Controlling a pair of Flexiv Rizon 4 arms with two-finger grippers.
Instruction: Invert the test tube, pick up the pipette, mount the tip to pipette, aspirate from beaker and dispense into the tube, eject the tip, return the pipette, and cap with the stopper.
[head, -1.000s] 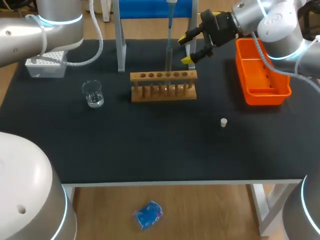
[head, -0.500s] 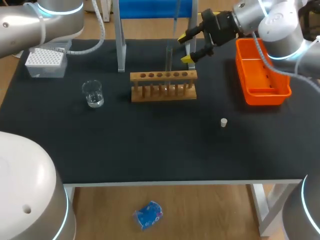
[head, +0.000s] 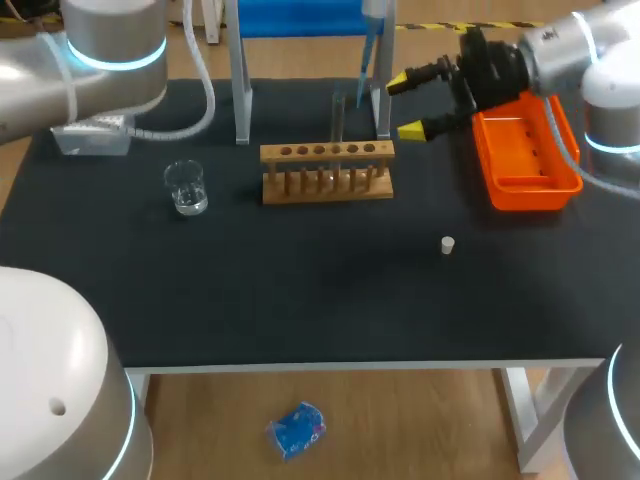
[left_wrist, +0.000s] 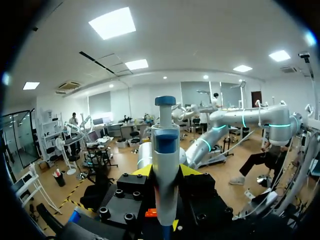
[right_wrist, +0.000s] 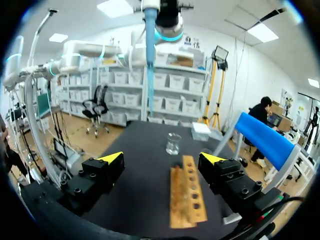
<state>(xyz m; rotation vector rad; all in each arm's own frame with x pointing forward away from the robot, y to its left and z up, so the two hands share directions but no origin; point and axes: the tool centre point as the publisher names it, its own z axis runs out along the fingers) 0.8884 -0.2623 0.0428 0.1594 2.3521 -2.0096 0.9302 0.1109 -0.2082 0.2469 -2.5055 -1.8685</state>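
The left gripper (left_wrist: 165, 172) stays clamped on the pipette (left_wrist: 165, 145), which has risen clear of the test tube (head: 338, 115) standing in the wooden rack (head: 327, 170) and now hangs above and beside it, on the orange tray (head: 530, 187) side. The right gripper (head: 405, 105), fingers wide and holding nothing, has drawn back from the tube to just beside the tray. Judgement: dispensing appears complete and tip ejection is next, while the stopper (head: 448, 245) lies untouched on the table.

My left gripper (left_wrist: 166, 171) sits beyond the head view's far edge; I see only the lower shaft of the pipette (head: 366, 55) there. My left arm (head: 100, 50) hides part of the tip box (head: 90, 140).
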